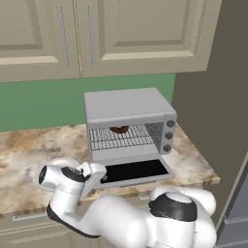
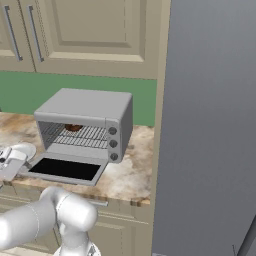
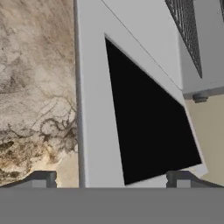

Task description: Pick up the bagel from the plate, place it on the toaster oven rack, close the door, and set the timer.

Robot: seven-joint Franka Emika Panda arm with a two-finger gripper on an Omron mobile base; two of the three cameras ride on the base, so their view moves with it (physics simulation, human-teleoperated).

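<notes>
The bagel (image 1: 118,129) (image 2: 74,128), a small dark brown ring, lies on the toaster oven rack (image 1: 122,136) (image 2: 82,134) toward the back of the cavity. The door (image 1: 135,171) (image 2: 65,169) (image 3: 148,131) hangs fully open and lies flat over the counter, black glass up. My gripper (image 3: 113,180) (image 1: 96,181) is open and holds nothing. It hovers just above the door's left front corner, one fingertip (image 3: 41,179) over the counter and the other over the glass. The plate (image 2: 25,149) sits left of the oven, partly hidden by my hand.
Three round knobs (image 1: 168,136) (image 2: 112,143) run down the oven's right front. Marbled counter (image 3: 35,87) spreads left of the door. A tall grey wall (image 2: 210,125) stands close on the oven's right. Wall cabinets (image 1: 97,34) hang above it.
</notes>
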